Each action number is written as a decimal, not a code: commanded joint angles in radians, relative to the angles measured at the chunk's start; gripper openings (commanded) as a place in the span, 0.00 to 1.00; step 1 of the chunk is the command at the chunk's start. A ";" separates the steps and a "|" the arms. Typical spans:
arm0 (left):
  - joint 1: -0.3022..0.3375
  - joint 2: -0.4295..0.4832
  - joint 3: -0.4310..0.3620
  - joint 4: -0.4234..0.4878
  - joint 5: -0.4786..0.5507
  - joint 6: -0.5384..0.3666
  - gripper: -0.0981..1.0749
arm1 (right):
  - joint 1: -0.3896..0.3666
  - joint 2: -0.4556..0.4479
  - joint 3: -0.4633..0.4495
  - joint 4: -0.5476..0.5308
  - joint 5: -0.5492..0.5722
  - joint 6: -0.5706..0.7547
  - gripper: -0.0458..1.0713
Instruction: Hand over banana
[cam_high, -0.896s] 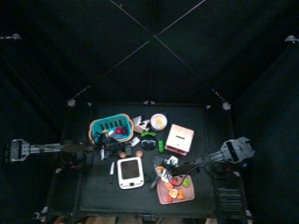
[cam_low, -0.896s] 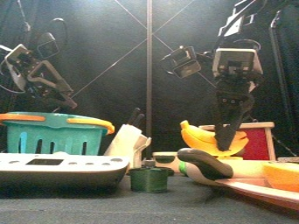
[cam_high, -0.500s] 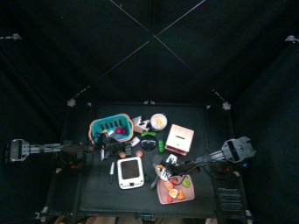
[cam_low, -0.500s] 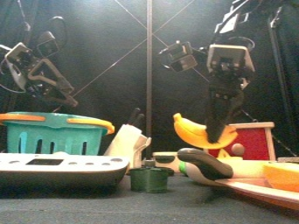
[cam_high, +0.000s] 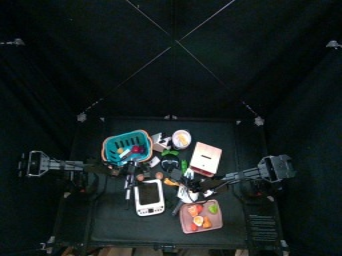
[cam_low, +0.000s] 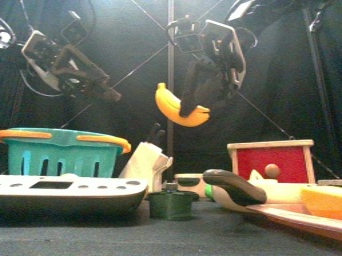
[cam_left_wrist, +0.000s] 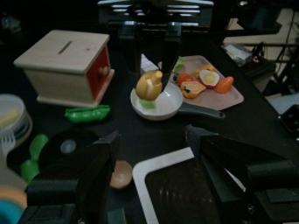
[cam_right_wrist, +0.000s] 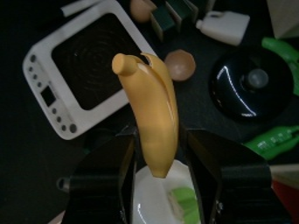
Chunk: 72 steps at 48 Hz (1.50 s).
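- Step in hand, as judged: carry phase of the handover. Curved yellow banana (cam_low: 182, 106) lifted clear of the small black table (cam_high: 110, 226) and held in mid-air above the clutter, near the middle of the table in the front view.
- Right gripper (cam_right_wrist: 152, 144) clenched on the banana's lower end; fruit rising between the jaws, tip pointing away from the wrist, as shown in the right wrist view.
- Right arm reaching in from the right toward the centre, gripper (cam_low: 203, 75) hanging down over the banana from above in the front view.
- Left gripper (cam_left_wrist: 149, 150) released: jaws spread wide apart, nothing between them. Banana and the opposing gripper visible ahead of it in the left wrist view, well apart.
- Left arm raised at the left side in the front view, gripper (cam_low: 83, 72) angled toward the middle, apart from the fruit.
- Next move, as judged: close the gap between the two grippers, bring the free end of the banana between the spread left jaws, close left, then release right. Free length of fruit above the right grip appears ample for a second hold.
- Below the carry path: white cooktop with dark square plate (cam_right_wrist: 87, 54), teal basket with orange rim (cam_low: 59, 148), red and wooden box (cam_low: 273, 159).
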 joint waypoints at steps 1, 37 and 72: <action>0.000 0.031 -0.043 -0.038 -0.035 0.046 0.90 | -0.014 -0.046 -0.009 -0.026 -0.043 0.002 0.57; -0.005 0.170 -0.123 -0.172 -0.236 0.164 0.90 | -0.081 -0.058 -0.012 -0.110 -0.167 0.006 0.57; 0.000 0.195 -0.137 -0.199 -0.238 0.173 0.71 | -0.083 -0.083 -0.006 -0.150 -0.172 0.005 0.57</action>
